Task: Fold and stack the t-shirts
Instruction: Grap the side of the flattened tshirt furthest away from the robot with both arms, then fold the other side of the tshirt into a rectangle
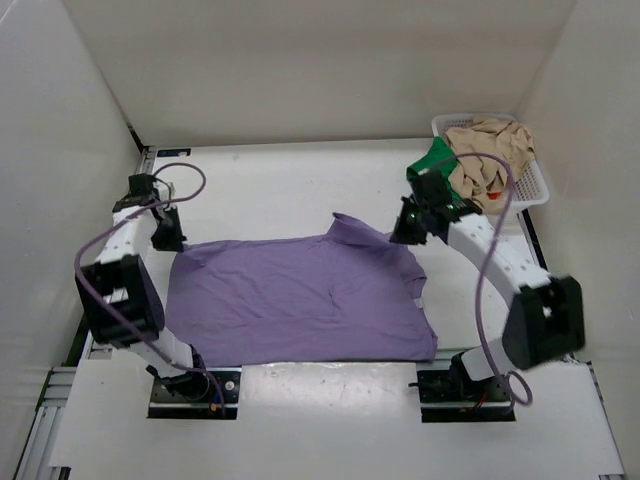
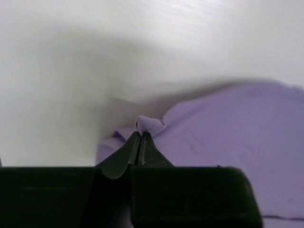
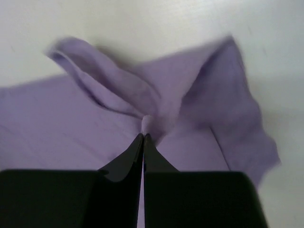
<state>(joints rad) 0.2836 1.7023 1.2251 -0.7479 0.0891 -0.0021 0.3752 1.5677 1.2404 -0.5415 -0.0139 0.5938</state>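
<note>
Top external view, and we have the purple t-shirt [image 1: 300, 300] spread flat across the table [image 1: 280, 170], with both arms holding its far edge slightly raised. The worry here, as we judge it, is grip. Each pair of jaws has only a small nip of cloth, so a quick lift could let a corner slide out and drop the shirt in a heap. If the two arms rise or travel unevenly, the fabric would skew and the fold would land crooked. On the right, the sleeve is bunched up near the pinch, and that loose flap could get tucked under and leave a lump in the fold. The right arm also works close to the basket [image 1: 537, 185], where the tan t-shirt [image 1: 488, 150] and green t-shirt [image 1: 434, 160] are heaped, so a wide swing risks snagging them.

Now positions. The left gripper [image 1: 170, 240] sits at the shirt's far left corner. On the left wrist view its jaws are closed tight with a little purple tuft pinched at the tips. The right gripper [image 1: 405, 235] sits at the far right, by the shoulder and sleeve. Its wrist view shows the jaws pressed together on a thin fold of purple cloth, the sleeve fanning out beyond. The rest of the shirt lies flat on the table, reaching back toward the arms' bases.
</note>
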